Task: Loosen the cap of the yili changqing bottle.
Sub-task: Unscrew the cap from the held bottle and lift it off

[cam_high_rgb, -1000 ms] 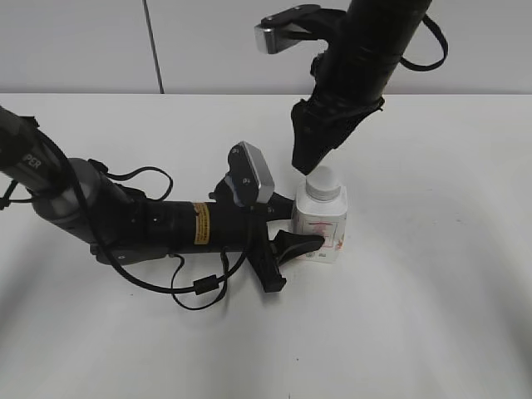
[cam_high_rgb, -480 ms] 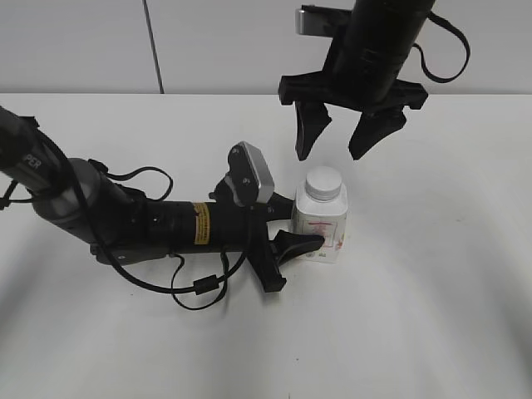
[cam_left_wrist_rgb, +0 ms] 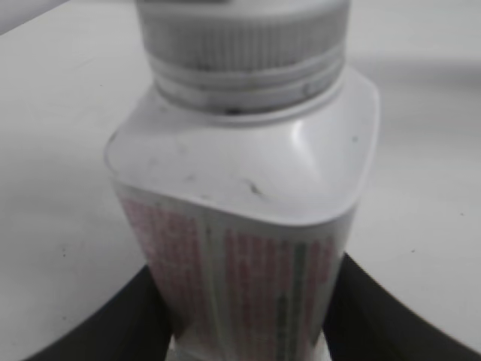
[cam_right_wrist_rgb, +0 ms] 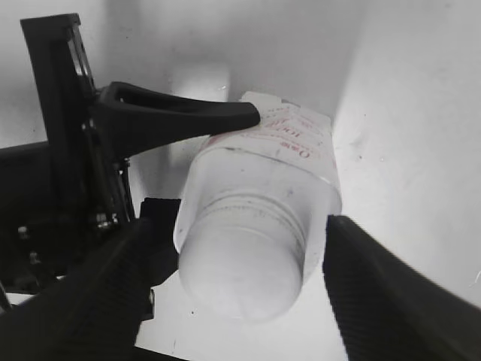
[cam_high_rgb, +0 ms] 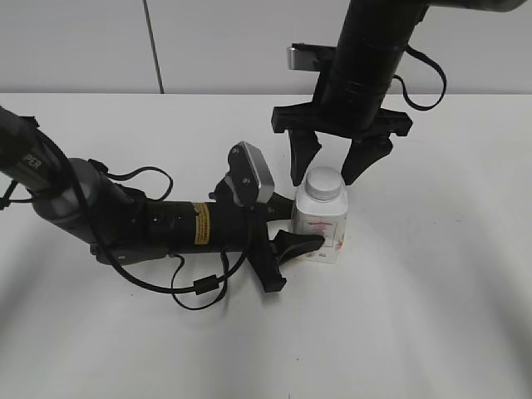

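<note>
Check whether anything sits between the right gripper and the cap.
Nothing visible does. The right gripper hangs open just above the cap, one finger on each side, with only air between. The left gripper clamps the bottle lower down, clear of the cap.

Bottle [cam_high_rgb: 319, 221] label print is red but too blurred to read (yellow arm sticker [cam_high_rgb: 200, 223] likewise).

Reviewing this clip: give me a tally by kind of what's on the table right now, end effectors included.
Bottles: 1, the yili changqing bottle, upright
Caps: 1, the cap, on the bottle's neck
End effectors: 2, the left end effector gripping the bottle body, the right end effector open around the cap
Total: 4
</note>
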Controlling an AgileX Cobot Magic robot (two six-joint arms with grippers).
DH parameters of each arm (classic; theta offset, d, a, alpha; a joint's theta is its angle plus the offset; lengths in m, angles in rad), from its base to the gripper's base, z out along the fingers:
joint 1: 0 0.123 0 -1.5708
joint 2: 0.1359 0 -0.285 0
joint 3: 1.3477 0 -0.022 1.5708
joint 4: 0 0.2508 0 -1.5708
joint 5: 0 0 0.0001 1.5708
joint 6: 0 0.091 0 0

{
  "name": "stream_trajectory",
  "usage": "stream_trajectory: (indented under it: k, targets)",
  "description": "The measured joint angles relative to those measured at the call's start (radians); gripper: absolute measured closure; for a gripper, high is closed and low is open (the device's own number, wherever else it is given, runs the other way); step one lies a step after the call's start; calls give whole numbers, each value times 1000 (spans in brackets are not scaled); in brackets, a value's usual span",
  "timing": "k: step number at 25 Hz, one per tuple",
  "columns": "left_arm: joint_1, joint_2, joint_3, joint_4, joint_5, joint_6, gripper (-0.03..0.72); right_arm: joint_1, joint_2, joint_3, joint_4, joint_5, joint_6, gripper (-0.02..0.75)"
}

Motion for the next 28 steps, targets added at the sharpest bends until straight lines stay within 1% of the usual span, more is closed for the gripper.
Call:
stream_trajectory:
  k: [2, 6, 11, 13, 15, 20, 24, 26, 28]
  targets:
    - [0, 0, 0, 0, 0, 0, 325, 0, 0, 0, 0, 0, 0, 201]
    - [0, 0, 0, -3, 0, 0, 325, 0, 0, 0, -2, 1, 0, 344]
    - [0, 0, 0, -5, 1, 0, 326, 0, 0, 0, -3, 2, -26, 349]
    - [0, 0, 0, -5, 1, 0, 326, 0, 0, 0, -3, 2, -100, 349]
    - [0, 0, 0, -5, 1, 0, 327, 0, 0, 0, -3, 2, -266, 349]
    - [0, 0, 0, -6, 1, 0, 328, 0, 0, 0, 2, 2, -869, 349]
    - [0, 0, 0, -7, 2, 0, 330, 0, -3, 0, 10, 6, -1303, 349]
    - [0, 0, 0, -7, 2, 0, 330, 0, -4, 0, 10, 8, -1417, 349]
    - [0, 0, 0, -8, 3, 0, 330, 0, -4, 0, 10, 8, -1461, 349]
